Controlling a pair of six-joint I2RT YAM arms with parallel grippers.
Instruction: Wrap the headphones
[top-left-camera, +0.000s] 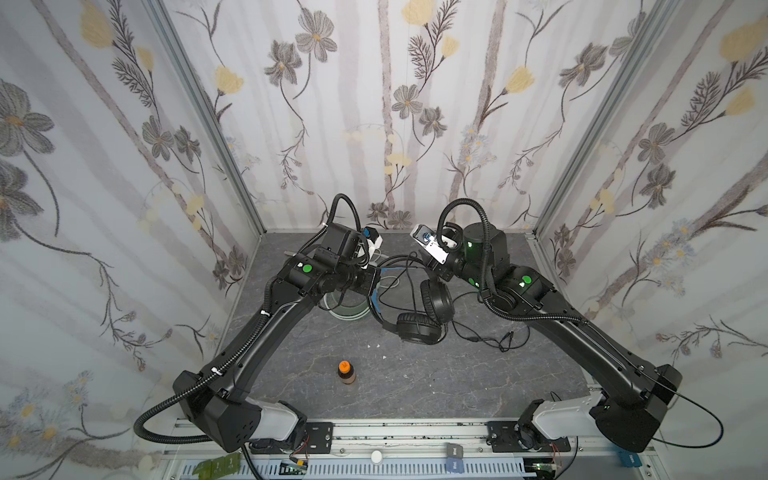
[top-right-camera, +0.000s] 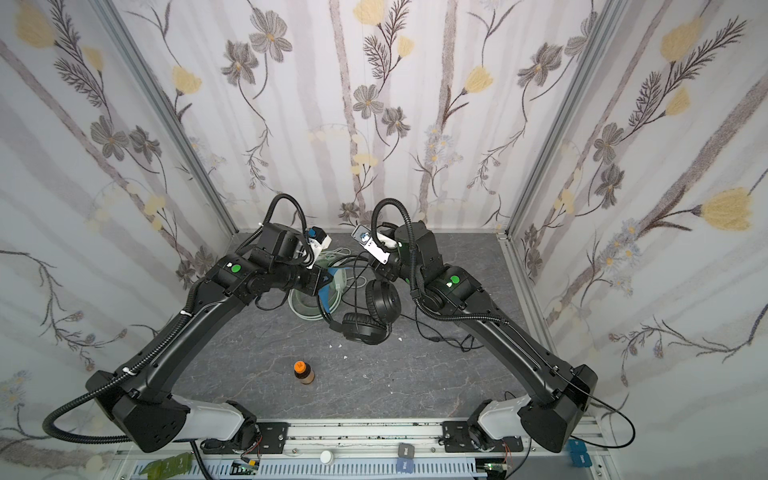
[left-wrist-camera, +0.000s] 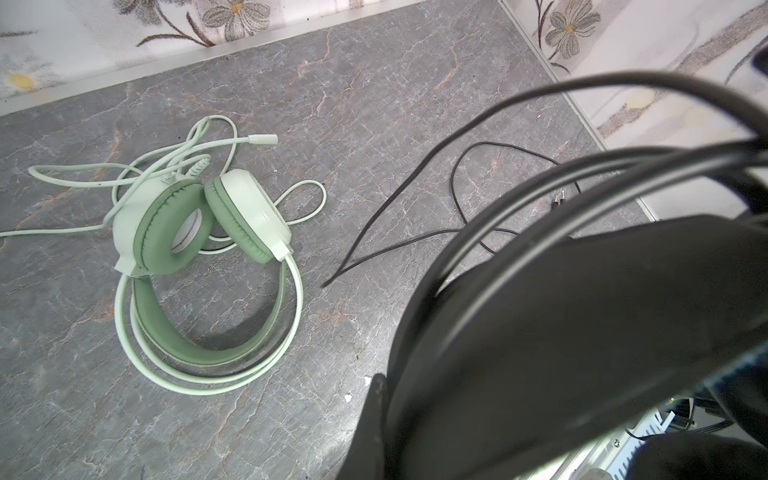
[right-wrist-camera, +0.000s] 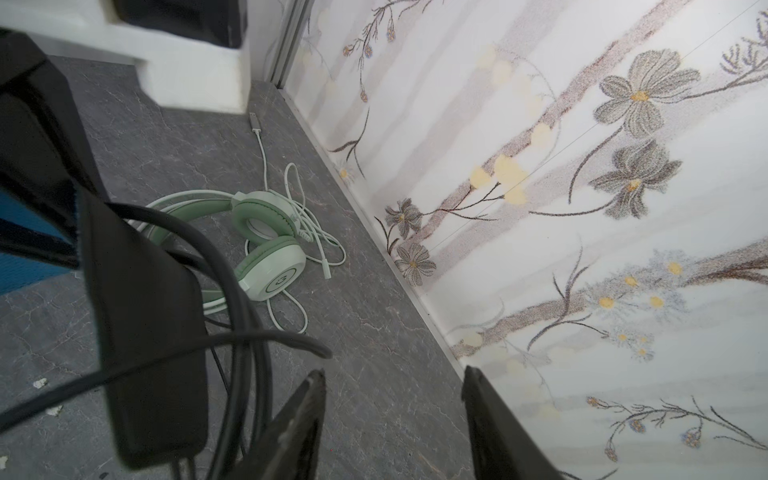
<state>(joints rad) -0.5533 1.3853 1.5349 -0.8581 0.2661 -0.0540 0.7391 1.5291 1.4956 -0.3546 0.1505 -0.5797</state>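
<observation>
**Left gripper (top-left-camera: 371, 286) clamped on black headset (top-left-camera: 417, 328); right gripper (right-wrist-camera: 394, 372) agape, empty**

Left: closed tight on the black headset's headband, w/ the blue inner band (top-left-camera: 376, 300) showing just beside it. In the left wrist view one finger (left-wrist-camera: 368, 428) presses against the wide black band. Ear cups hang low on the right-arm side; can't tell if they touch the table (top-left-camera: 415, 386).

Right: fingers (right-wrist-camera: 305, 419) stand well apart w/ nothing btwn them, only bare table & the foot of the wall (right-wrist-camera: 540, 208) beyond. The black cable (right-wrist-camera: 249, 338) curves just beside one finger, not pinched. Cable loops cross the black band in both wrist views. The rest trails over the table toward the right arm, ending in plugs (top-left-camera: 509, 337).

Mint-green headset (left-wrist-camera: 199, 232): flat on the table nr the back wall, cups together, mostly hidden under the left arm in both top views. Its white cable (right-wrist-camera: 262, 149) lies in a loose tangle around the cups, w/ the boom mic (left-wrist-camera: 262, 139) sticking out & the plug end (right-wrist-camera: 254, 121) nr the wall.

Writing: a ringed mark (right-wrist-camera: 282, 280) on one green cup reads like a 3; not sure.

Other: a small orange-capped bottle (top-left-camera: 346, 372) stands upright nr the front of the table, left of the middle, well apart from both headsets; its label is too small to read. A few white scraps (right-wrist-camera: 40, 382) lie on the table.
</observation>
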